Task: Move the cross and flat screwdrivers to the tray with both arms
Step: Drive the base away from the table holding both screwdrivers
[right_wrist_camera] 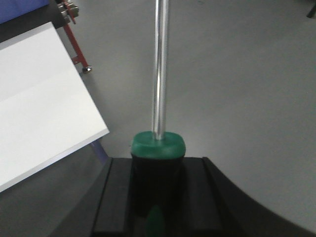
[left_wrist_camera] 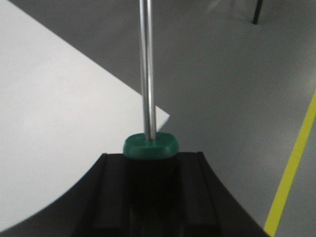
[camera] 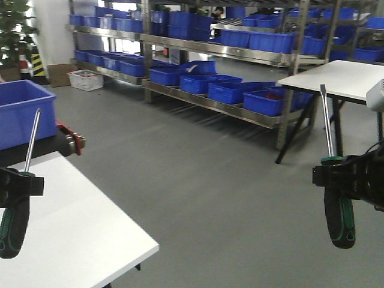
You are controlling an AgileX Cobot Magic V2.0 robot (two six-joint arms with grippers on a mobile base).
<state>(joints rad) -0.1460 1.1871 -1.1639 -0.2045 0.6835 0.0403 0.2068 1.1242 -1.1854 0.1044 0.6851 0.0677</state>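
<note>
Green-handled flat-tipped screwdriver (camera: 339, 225) is clamped upright in the right hand (camera: 337, 174); a second green-handled screwdriver (camera: 12, 231), in the left hand (camera: 15, 182).

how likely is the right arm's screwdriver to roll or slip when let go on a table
It may roll: the screwdriver has a rounded handle and thin round shaft. Probably stiff, since the shaft stands straight above the right pincer. The bulky handle suggests it is handle-heavy.
</note>
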